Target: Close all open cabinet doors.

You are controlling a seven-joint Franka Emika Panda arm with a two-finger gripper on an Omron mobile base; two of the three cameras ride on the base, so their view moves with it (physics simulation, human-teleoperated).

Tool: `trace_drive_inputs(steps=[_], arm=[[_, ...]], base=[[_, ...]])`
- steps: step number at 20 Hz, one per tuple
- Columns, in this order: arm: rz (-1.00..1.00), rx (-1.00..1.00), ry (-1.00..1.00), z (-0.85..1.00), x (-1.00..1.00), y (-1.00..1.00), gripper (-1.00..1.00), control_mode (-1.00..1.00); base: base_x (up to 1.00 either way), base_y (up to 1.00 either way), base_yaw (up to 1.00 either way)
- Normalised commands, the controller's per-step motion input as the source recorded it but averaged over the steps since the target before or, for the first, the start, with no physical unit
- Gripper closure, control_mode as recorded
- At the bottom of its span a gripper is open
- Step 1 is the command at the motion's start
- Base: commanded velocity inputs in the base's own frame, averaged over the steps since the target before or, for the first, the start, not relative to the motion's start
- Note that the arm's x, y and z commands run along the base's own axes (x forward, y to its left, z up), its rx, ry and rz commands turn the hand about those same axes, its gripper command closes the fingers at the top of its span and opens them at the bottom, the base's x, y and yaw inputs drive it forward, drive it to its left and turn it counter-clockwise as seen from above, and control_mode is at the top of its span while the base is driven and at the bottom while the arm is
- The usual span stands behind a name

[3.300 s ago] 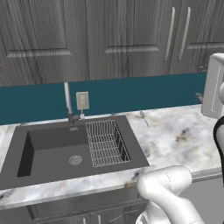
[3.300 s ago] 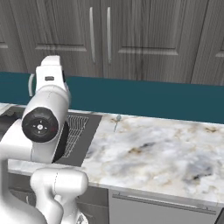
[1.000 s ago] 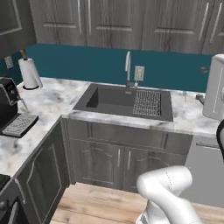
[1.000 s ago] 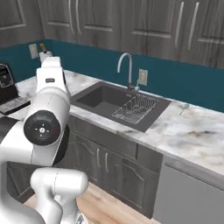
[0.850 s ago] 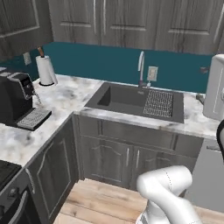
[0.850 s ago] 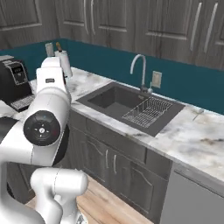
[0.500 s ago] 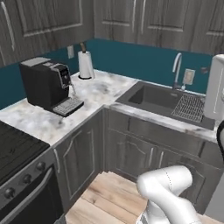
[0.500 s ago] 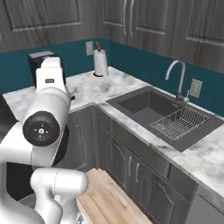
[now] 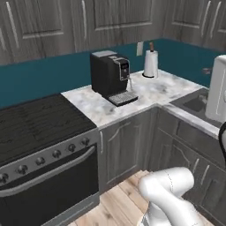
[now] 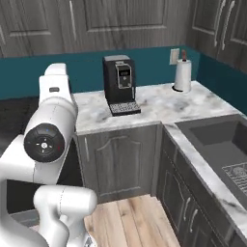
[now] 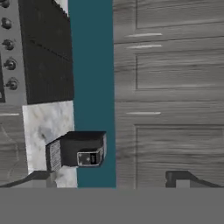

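Above the counter (image 10: 159, 108), cabinet doors (image 10: 103, 21) sit flush, shut.

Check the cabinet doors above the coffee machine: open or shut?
Shut: the cabinet doors above the coffee machine sit flush, no gap.

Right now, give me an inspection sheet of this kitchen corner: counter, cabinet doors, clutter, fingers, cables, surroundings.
Surface: marble counter wraps the corner; bare patches around the appliances.
Job's things: upper cabinet doors above the counter all look flush and shut from here; none seen standing open.
Clutter: black coffee machine on the counter; paper towel roll upright near the wall.
Fingers: gripper open, holding nothing, aimed at the cabinet fronts.
Cables: nothing seen.
Surroundings: black stove left of the counter, sink to the right, teal backsplash, wood floor.
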Motion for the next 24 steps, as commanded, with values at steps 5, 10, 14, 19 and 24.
trace_drive_inputs(steps=[5,10,14,19,24], arm=[[0.0,0.0,0.0,0.0,0.0,0.0,-1.0,1.0],[0.0,0.0,0.0,0.0,0.0,0.0,-1.0,1.0],[0.0,0.0,0.0,0.0,0.0,0.0,-1.0,1.0],[0.0,0.0,0.0,0.0,0.0,0.0,-1.0,1.0],[0.0,0.0,0.0,0.0,0.0,0.0,-1.0,1.0]], base=[[-0.07,0.0,0.7],[-0.01,0.02,0.69],[0.0,0.04,0.67],[0.0,0.05,0.66],[0.0,0.11,0.61]])
